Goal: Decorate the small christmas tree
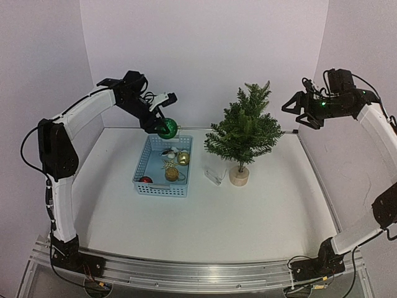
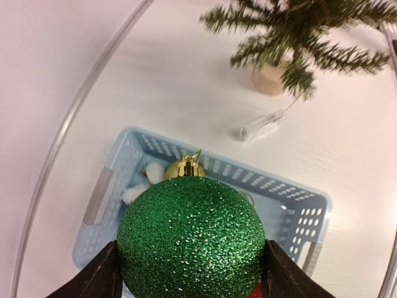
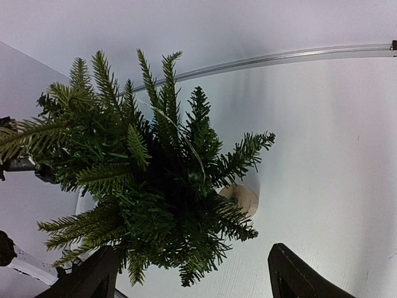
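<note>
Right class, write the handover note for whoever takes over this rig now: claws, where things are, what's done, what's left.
Left claw: shut on the glittery green round bauble, raised over the pale blue plastic basket.
Right claw: open, empty, high beside the small green christmas tree on its wooden base.
Done: one bauble picked up; none visible on the tree.
Left: hang it, then the gold bauble and red bauble in the basket.
</note>
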`<state>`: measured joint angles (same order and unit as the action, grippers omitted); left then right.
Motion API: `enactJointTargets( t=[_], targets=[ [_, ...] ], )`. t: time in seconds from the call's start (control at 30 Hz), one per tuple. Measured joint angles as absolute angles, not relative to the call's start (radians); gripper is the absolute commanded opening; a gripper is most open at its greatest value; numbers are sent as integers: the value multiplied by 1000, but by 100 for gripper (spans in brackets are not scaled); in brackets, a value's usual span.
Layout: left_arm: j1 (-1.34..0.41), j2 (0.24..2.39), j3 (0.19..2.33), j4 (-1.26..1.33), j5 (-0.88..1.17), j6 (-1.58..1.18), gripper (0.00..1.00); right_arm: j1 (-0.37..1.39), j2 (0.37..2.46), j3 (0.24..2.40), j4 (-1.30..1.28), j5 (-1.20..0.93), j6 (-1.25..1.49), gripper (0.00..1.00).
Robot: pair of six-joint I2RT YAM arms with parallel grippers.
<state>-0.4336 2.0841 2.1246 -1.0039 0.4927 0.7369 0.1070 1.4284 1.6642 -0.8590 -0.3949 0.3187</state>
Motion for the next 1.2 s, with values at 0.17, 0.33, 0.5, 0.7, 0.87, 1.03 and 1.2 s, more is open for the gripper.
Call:
enactJointTargets(
  t=[0.17, 0.33, 0.5, 0.7, 0.87, 1.03, 1.2],
  targets=[
    [-441, 2024, 2156, -980, 614, 741, 44, 107, 1423, 1658, -853, -396, 316, 84],
    [-479, 2023, 2198, -959, 661, 770, 44, 107, 1400, 1639, -853, -396, 313, 84],
    [-551, 2023, 2214, -960, 699, 793, 43, 107, 1391, 1632, -852, -396, 311, 84],
    [-615, 2023, 2186, -961, 741, 817, 43, 107, 1389, 1615, -850, -396, 311, 84],
    [-619, 2023, 2184, -952, 737, 823, 43, 107, 1389, 1608, -846, -397, 311, 84],
    [-619, 2038, 2184, -923, 713, 842, 43, 107, 1389, 1608, -841, -398, 311, 84],
    [-619, 2060, 2184, -899, 691, 844, 41, 107, 1389, 1608, -835, -398, 311, 84]
  ],
)
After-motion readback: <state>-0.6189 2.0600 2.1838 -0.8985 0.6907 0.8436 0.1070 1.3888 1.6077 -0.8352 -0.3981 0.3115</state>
